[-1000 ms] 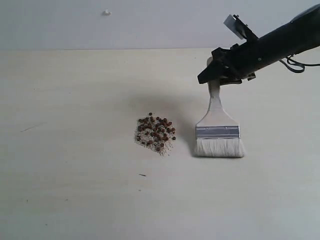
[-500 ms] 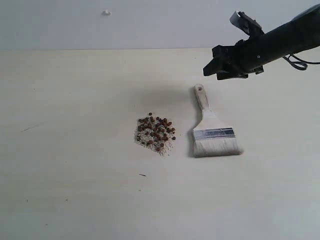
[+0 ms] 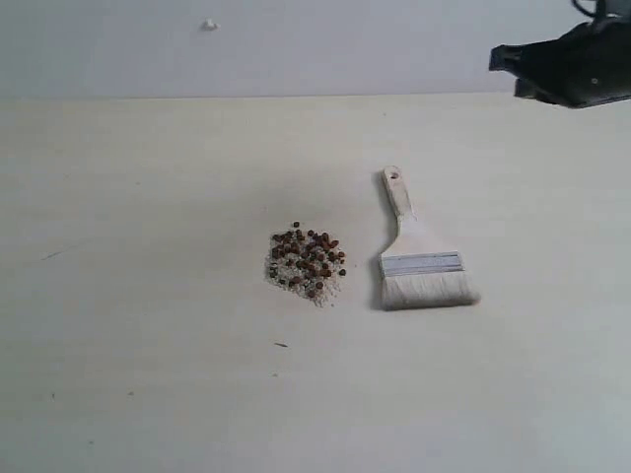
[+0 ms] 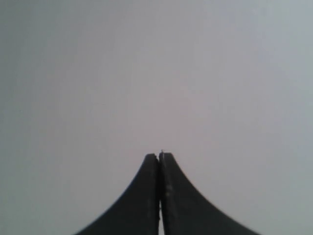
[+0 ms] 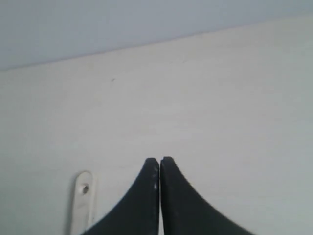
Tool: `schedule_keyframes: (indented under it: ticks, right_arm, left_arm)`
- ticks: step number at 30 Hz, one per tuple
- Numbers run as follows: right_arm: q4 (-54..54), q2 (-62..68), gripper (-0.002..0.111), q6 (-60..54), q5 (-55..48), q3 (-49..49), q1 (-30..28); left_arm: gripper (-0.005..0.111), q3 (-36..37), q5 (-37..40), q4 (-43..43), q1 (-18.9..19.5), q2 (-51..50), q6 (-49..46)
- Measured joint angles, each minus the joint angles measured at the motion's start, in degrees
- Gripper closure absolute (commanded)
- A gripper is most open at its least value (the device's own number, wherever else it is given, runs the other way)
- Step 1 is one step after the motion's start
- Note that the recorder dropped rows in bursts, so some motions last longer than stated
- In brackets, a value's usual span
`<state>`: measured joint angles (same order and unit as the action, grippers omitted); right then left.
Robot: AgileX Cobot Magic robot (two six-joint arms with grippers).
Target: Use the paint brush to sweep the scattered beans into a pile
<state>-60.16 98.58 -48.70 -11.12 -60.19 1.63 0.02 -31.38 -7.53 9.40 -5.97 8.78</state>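
The beans (image 3: 307, 263) lie in one small heap of dark reddish-brown grains mixed with whitish crumbs, near the middle of the table. Right of the heap the paint brush (image 3: 418, 260) lies flat, bristles toward the front and handle hole toward the back; nothing holds it. Its handle end (image 5: 81, 200) shows in the right wrist view beside the black fingers. My right gripper (image 3: 503, 59) hangs high at the upper right, well off the brush, shut and empty (image 5: 159, 159). My left gripper (image 4: 159, 155) is shut with nothing in it, before a blank grey surface; the exterior view does not show it.
The pale wooden table (image 3: 148, 296) runs back to a grey wall. A small white fleck (image 3: 209, 25) sits on the wall at the upper left. A tiny dark speck (image 3: 281, 345) lies in front of the heap.
The right gripper let go of the brush handle; the brush dropped flat onto the table. The arm then rose and pulled back to the upper right. The bean heap has not moved.
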Motion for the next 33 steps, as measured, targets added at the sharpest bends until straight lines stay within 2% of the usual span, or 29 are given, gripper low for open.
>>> schedule_keyframes:
  ticks: [3, 7, 15, 24, 33]
  right_arm:
    - [0.0, -9.8, 0.108, -1.5, 9.6, 9.3, 1.9]
    - [-0.1, -23.6, 0.108, -1.6, 17.0, 19.8, 5.8]
    - [-0.1, -48.7, 0.108, -1.6, 19.8, 36.7, 12.3]
    - [-3.1, -75.3, 0.108, -1.2, 16.4, 48.6, 12.5]
    - [-3.4, -82.6, 0.108, 7.5, 3.3, 49.7, 12.5]
  left_arm:
    - [0.107, 0.0, 0.0, 0.0, 0.0, 0.0, 0.0]
    - [0.107, 0.0, 0.0, 0.0, 0.0, 0.0, 0.0]
    - [0.107, 0.0, 0.0, 0.0, 0.0, 0.0, 0.0]
    - [0.107, 0.0, 0.0, 0.0, 0.0, 0.0, 0.0]
    - [0.107, 0.0, 0.0, 0.0, 0.0, 0.0, 0.0]
